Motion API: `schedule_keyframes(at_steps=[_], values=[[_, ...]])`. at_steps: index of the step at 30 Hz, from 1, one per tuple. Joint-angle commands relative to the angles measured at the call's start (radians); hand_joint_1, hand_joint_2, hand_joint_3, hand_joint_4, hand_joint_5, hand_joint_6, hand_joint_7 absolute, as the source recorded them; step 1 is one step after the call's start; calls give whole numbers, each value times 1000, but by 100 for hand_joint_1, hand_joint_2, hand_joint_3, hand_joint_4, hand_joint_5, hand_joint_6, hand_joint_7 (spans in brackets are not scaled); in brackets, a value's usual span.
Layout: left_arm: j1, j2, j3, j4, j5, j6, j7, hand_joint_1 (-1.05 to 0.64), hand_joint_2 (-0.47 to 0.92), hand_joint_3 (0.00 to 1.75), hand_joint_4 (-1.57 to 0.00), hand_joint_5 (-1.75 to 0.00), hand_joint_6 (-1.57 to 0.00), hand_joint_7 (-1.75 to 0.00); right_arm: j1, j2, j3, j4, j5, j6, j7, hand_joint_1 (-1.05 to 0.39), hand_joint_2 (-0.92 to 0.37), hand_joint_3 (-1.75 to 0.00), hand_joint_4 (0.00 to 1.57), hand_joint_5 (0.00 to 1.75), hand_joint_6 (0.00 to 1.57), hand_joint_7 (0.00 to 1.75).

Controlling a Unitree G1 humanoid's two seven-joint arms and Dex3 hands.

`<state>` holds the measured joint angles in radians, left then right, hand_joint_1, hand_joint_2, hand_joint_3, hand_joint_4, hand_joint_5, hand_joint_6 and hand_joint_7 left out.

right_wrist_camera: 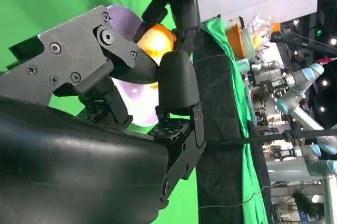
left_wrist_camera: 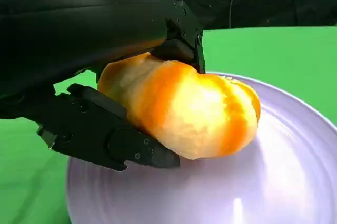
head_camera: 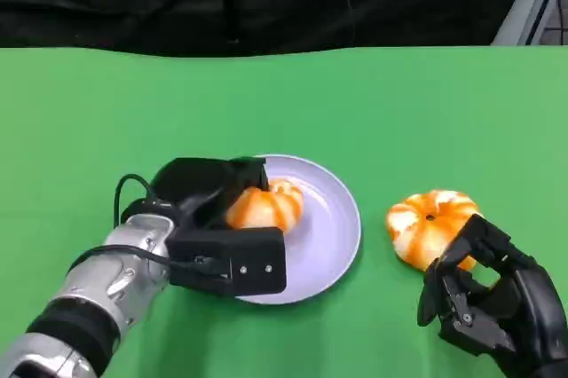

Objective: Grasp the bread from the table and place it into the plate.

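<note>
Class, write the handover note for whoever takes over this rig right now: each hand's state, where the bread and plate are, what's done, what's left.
Left hand: holds one bread over the plate, not yet released.
Right hand: holds nothing, fingers shut, just in front of the second bread, which lies on the green table right of the plate.
Done: first bread lifted and carried to the plate.
Left: release it, then plate the second bread.

Desk (head_camera: 284, 103): green. Plate (head_camera: 333, 227): pale lavender. Bread (head_camera: 264, 207), second bread (head_camera: 429, 224): orange with cream stripes; hands: black.
</note>
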<state>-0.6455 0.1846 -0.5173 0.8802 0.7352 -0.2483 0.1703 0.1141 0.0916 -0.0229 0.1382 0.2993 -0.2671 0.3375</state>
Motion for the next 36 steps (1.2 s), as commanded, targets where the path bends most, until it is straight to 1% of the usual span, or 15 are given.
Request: schedule_keyframes(at_steps=[1,2,3,4,5,6,9,10,17,20,21,23,27,31,36], values=[[-22,27,-9,-21,-13,-5,-85,-43,92,41,-53,-26,-66,-18,2,0,-1,-15,3,7,-10,-15,-58,-108,87,175,63,175],[-18,29,-7,-29,-19,-4,-109,-66,92,48,-29,-11,-50,-7,2,-1,-1,-15,3,8,-10,-15,-59,-108,87,175,63,175],[-16,31,-4,-36,-23,-3,-125,-73,92,50,-21,-6,-44,-4,2,-1,-1,-16,3,8,-10,-15,-59,-108,87,175,63,175],[-12,37,-6,-49,-22,2,-149,-78,92,52,-17,-3,-42,-2,1,-4,-1,-13,3,4,-7,-15,-59,-108,87,175,63,175],[-8,44,-9,-61,-19,4,-167,-90,92,58,-9,-1,-27,-1,0,-6,-2,-10,3,2,-4,-15,-59,-108,87,175,62,175],[-5,49,-12,-70,-17,7,-180,-99,92,64,-4,-1,-15,0,-1,-8,-2,-9,3,1,-1,-15,-59,-108,86,175,62,175],[4,65,-15,-99,-12,14,-204,-104,92,70,0,0,-2,0,0,-10,-3,-8,3,1,1,-15,-59,-108,86,175,62,175],[8,69,-15,-107,-12,17,-207,-104,92,70,0,0,-1,0,0,-10,-4,-6,4,-1,2,-15,-59,-108,86,175,62,175],[22,84,-8,-156,-19,39,-223,-105,92,72,0,0,-1,0,-2,-11,-6,-2,-1,-3,-1,-15,-59,-107,85,175,61,175],[31,89,15,-184,-59,45,-269,-105,92,71,0,0,-4,-2,0,-9,-4,-7,-8,-2,-9,-15,-59,-108,84,175,61,175],[35,93,25,-197,-79,47,-296,-104,92,68,0,0,-10,-4,-1,-8,-4,-6,-7,-1,-8,-15,-59,-108,84,175,61,175],[41,100,37,-219,-110,50,-341,-102,92,65,0,0,-16,-6,-1,-6,-5,-8,-3,5,-8,-15,-59,-108,84,175,61,175],[54,136,52,-292,-139,66,-434,-99,92,64,-5,-2,-27,-7,-2,-6,-4,-9,-3,5,-7,-15,-59,-107,85,175,62,175],[71,153,76,-346,-173,81,-481,-103,92,65,-6,-2,-33,-6,-1,-5,-3,-9,-6,-3,-6,-14,-59,-108,86,175,62,175],[92,170,103,-414,-212,105,-547,-105,92,64,-3,0,-34,-4,2,-6,-3,-12,-4,0,-4,-15,-59,-108,86,175,62,175]])
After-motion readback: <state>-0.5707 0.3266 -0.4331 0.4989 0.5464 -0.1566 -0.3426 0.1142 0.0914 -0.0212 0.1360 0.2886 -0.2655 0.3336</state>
